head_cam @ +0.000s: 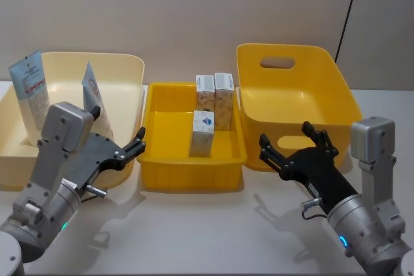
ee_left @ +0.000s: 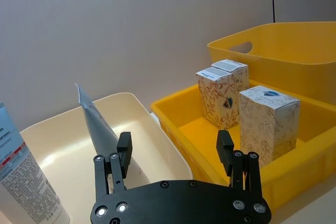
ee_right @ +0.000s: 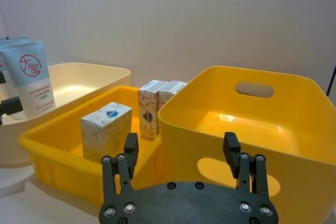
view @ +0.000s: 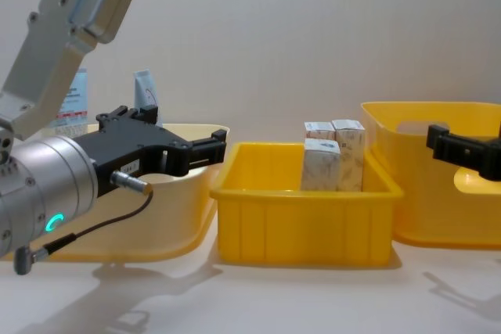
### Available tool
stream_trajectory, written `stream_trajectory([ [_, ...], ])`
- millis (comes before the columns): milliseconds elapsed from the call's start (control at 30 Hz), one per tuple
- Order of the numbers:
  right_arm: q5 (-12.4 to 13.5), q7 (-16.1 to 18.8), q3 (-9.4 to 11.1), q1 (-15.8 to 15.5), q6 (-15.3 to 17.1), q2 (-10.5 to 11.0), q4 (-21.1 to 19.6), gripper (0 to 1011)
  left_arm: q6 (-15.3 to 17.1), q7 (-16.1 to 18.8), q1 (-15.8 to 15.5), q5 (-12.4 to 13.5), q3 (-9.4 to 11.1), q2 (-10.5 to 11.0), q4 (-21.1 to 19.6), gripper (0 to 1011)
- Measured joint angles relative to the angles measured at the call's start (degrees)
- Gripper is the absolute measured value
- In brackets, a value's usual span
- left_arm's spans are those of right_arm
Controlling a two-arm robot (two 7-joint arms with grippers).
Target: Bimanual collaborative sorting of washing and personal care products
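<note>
Two pale-blue tubes [head_cam: 29,85] [head_cam: 94,94] stand leaning in the cream bin [head_cam: 126,69] on the left. Three cream patterned cartons stand upright in the low yellow tray [head_cam: 162,166]: two at the back [head_cam: 204,92] [head_cam: 224,96], one nearer the front [head_cam: 202,132]. My left gripper [head_cam: 118,127] hovers open and empty over the cream bin's front right corner, with the nearer tube [ee_left: 97,127] just ahead of it. Open and empty too, my right gripper [head_cam: 286,135] hangs at the front left of the deep yellow bin [head_cam: 294,105], the front carton [ee_right: 105,132] off to its side.
The three containers stand side by side, close together, along the back of a white table [head_cam: 213,237]. The deep yellow bin has handle cut-outs and nothing inside. A plain wall rises right behind. Bare tabletop lies in front of the bins.
</note>
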Motion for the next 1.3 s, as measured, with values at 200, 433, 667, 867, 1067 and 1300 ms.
stream_trajectory([
  [200,0.0,0.0,0.0,0.0,0.0,0.0,0.0,1001,0.0,0.0,0.0,0.0,0.0,0.0,0.0,1003],
  [433,-0.3,-0.3,-0.1,0.3,1.4,-0.2,-0.7,1001,0.0,0.0,0.0,0.0,0.0,0.0,0.0,1004],
  [667,-0.4,-0.8,0.4,0.5,6.5,0.4,-4.4,1001,0.0,0.0,0.0,0.0,0.0,0.0,0.0,1003],
  [867,1.4,-0.6,2.3,-0.7,13.1,1.6,-10.3,1001,0.0,0.0,0.0,0.0,0.0,0.0,0.0,1003],
  [1067,4.1,0.3,4.3,-2.4,19.6,2.4,-15.4,1001,0.0,0.0,0.0,0.0,0.0,0.0,0.0,1004],
  [1300,6.8,0.7,5.3,-3.6,26.1,2.7,-19.3,1001,0.0,0.0,0.0,0.0,0.0,0.0,0.0,1003],
])
